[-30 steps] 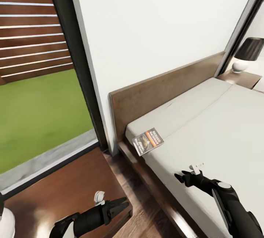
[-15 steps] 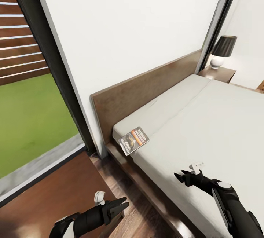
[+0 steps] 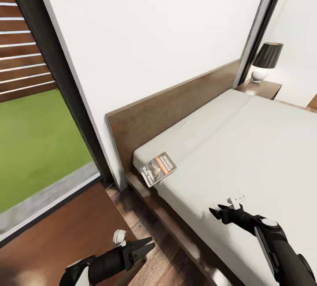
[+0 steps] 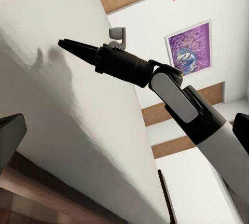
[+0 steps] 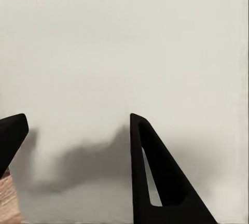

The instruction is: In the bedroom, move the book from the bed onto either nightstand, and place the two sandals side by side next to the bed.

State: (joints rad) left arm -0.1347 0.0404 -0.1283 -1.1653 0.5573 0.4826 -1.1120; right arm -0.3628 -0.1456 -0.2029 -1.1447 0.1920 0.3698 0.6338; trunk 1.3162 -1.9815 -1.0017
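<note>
Book (image 3: 158, 169) cover: white lettering, too small to read.

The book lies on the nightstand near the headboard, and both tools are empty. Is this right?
Not quite. The head view shows the book lying on the bed, at the mattress corner near the headboard, not on the nightstand. The left tool and right tool are empty.
</note>
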